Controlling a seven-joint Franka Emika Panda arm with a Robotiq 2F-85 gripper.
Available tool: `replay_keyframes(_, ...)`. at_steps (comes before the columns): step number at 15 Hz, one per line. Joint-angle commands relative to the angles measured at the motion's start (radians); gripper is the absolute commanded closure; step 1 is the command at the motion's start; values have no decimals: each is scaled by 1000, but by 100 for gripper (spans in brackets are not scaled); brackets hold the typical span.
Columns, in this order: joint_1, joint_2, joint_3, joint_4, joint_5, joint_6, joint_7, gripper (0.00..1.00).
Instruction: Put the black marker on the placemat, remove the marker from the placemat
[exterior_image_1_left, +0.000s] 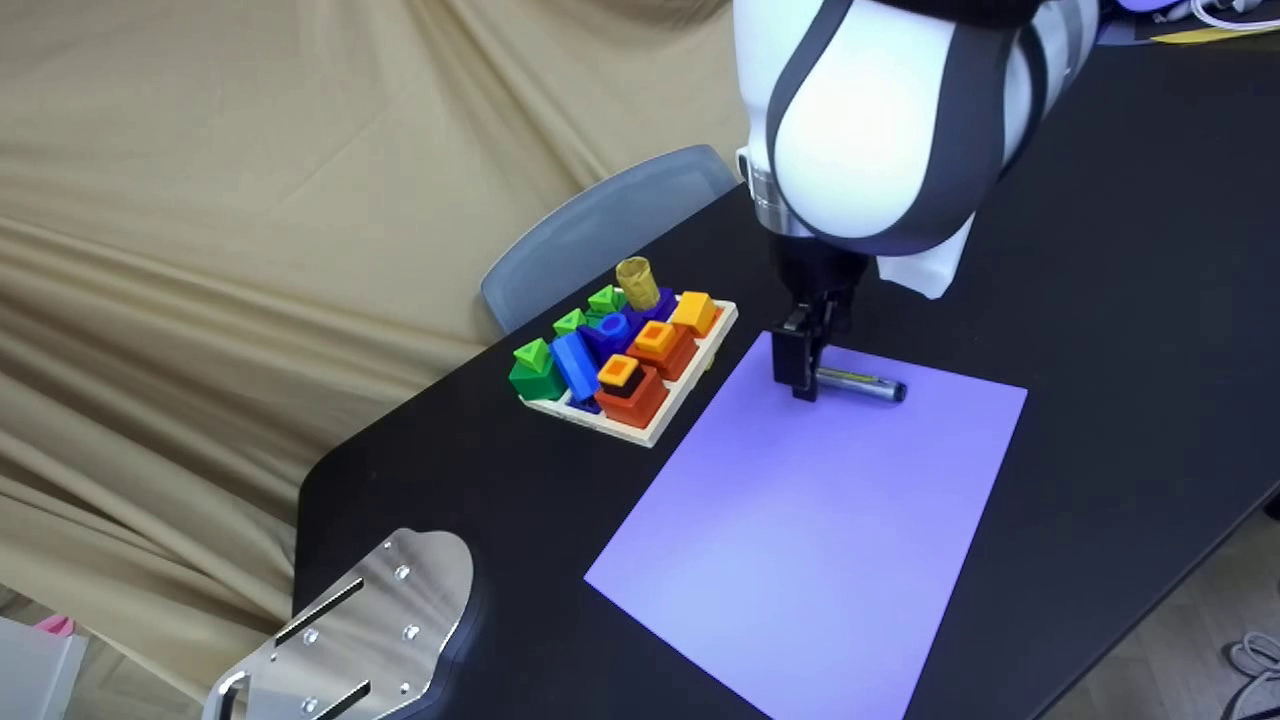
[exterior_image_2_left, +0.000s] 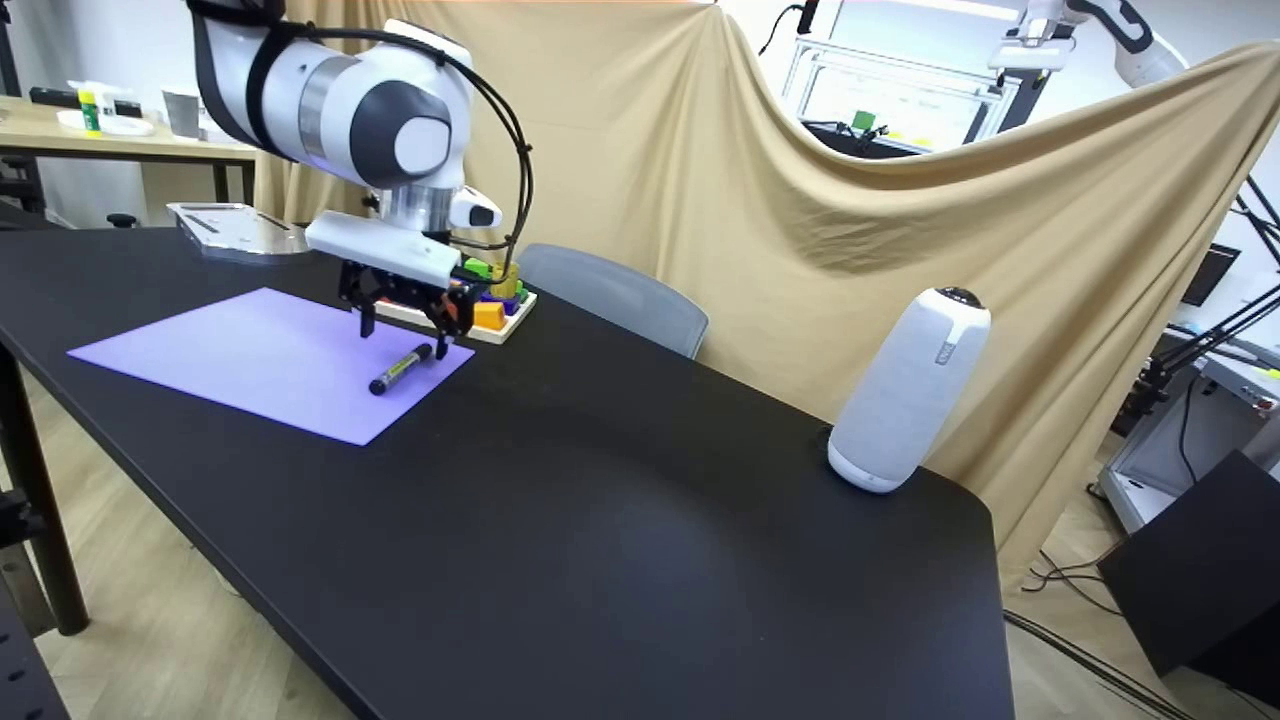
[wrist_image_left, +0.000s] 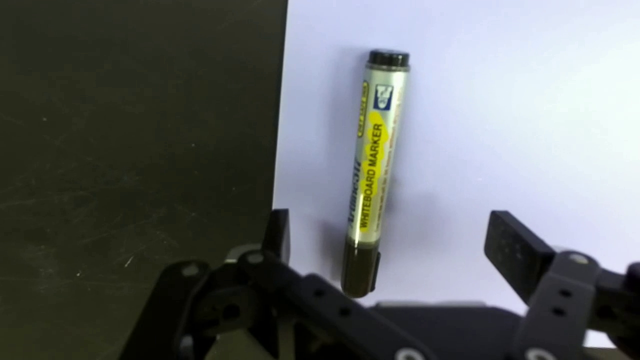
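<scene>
In an exterior view the Franka Panda arm (exterior_image_2_left: 345, 110) leans in from the upper left of the frame, its wrist bent so that the Robotiq gripper (exterior_image_2_left: 404, 338) points down, with black cables (exterior_image_2_left: 526, 165) looping off to the right of the wrist. In an exterior view the rounded white-and-grey shell fills the top of the frame, right of centre, and the gripper hangs below it over the upper left part of the lavender placemat (exterior_image_1_left: 790, 560). The claw is released: in the wrist view its two fingers (wrist_image_left: 517, 250) stand wide apart across the lower part of the frame, with a gap from each to the whiteboard marker (wrist_image_left: 372, 170). Whether the fingertips touch the placemat I cannot tell. The marker lies flat on the placemat near its edge, running almost upright through the middle of the wrist view, its upper end tipped slightly right. The black cap, lowest in the frame, sits between the fingers, nearer the one at frame left, its clip on the right. The barrel is silver, closed above by a short black plug; a yellow splash carries WHITEBOARD MARKER in dark capitals, under a blue-and-white emblem, and the reddish print beside it is too small to read.
</scene>
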Motion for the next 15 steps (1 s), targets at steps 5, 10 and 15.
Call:
replay_keyframes(5, 8, 48, -14, 44, -15, -3, 2, 47)
replay_keyframes(10, 4, 51, -13, 49, -13, -2, -1, 81)
replay_keyframes(15, -2, 31, -34, 50, -9, 4, 15, 95)
